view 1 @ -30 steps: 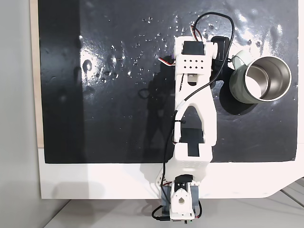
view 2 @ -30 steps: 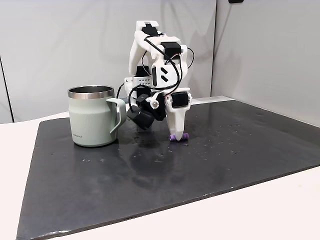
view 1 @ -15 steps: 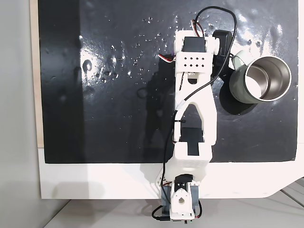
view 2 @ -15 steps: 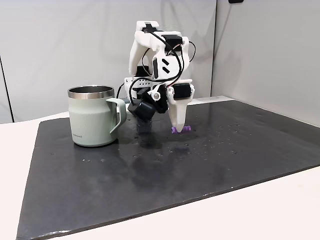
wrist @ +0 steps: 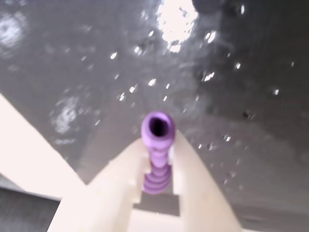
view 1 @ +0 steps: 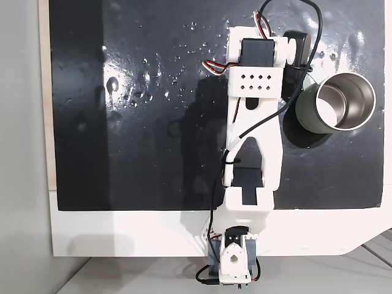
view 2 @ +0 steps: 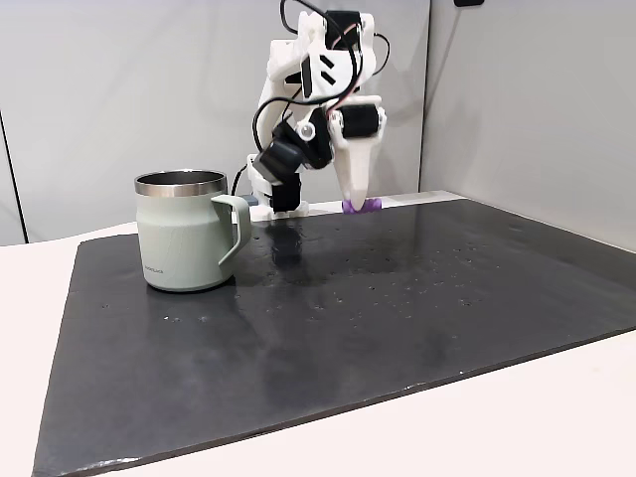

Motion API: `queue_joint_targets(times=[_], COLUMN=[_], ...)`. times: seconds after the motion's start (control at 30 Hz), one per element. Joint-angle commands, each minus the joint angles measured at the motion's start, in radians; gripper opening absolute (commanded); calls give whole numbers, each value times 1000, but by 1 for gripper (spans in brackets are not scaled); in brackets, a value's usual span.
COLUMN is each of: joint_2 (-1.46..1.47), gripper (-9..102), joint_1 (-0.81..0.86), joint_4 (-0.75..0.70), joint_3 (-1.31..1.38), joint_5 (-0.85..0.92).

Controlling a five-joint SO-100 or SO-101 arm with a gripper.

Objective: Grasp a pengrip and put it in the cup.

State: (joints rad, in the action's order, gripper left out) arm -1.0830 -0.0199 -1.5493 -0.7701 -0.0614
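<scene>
The claw (view 2: 359, 204) grips the pengrip (wrist: 157, 150) between its two fingertips, well above the black mat (view 2: 397, 318); in the wrist view the purple ribbed tube lies along the slot between the fingers, its open end poking out past the tips. In the side fixed view only a small purple bit shows at the claw's tip, so the hold looks shallow. The cup (view 2: 185, 231) stands on the mat to the left in that view, well apart from the claw and lower than it. The main risk is that the soft, ribbed piece squirms or slips out during the swing toward the cup, dropping onto the mat. Another is release off-centre: the piece could strike the steel rim (view 1: 346, 101) and bounce outside. The arm's dangling cable (view 2: 266, 119) could also brush the handle (view 2: 237, 224).
</scene>
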Motion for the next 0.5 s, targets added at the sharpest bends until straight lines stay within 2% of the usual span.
queue_joint_targets(times=[0.0,0.13,0.47], joint_2=[-109,-133,-241], gripper=[0,0,0], joint_1=[3,-3,25], joint_4=[-74,-129,-140], joint_3=[133,206,183], joint_5=[-23,-43,-80])
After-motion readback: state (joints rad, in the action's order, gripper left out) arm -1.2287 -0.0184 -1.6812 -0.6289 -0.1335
